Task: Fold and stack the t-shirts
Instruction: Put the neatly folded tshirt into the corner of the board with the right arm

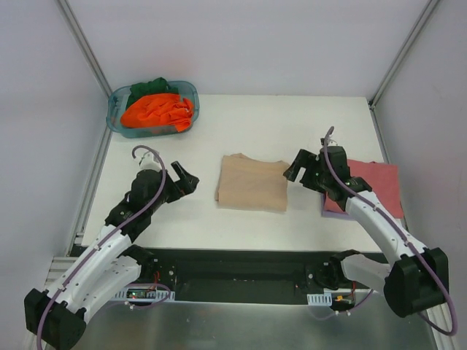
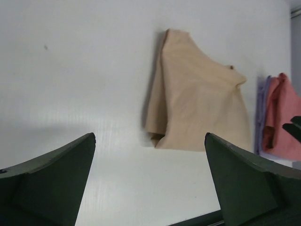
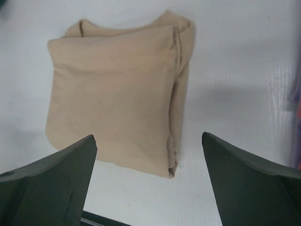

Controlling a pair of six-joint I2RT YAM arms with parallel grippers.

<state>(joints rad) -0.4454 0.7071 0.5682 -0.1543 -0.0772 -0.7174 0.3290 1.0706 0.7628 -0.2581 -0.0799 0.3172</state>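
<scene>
A folded tan-beige t-shirt [image 1: 252,183] lies flat in the middle of the table; it also shows in the left wrist view [image 2: 197,106] and the right wrist view [image 3: 117,84]. A folded dusty red t-shirt [image 1: 381,187] lies on a lavender one [image 1: 326,211] at the right, partly under my right arm. Orange [image 1: 157,109] and dark green [image 1: 149,87] t-shirts sit crumpled in the teal tub [image 1: 115,117]. My left gripper [image 1: 186,177] is open and empty, left of the tan shirt. My right gripper [image 1: 295,167] is open and empty at the tan shirt's right edge.
The teal tub stands at the back left corner of the white table. Metal frame posts [image 1: 82,44] rise at the back corners. A black rail [image 1: 241,266] runs along the near edge between the arm bases.
</scene>
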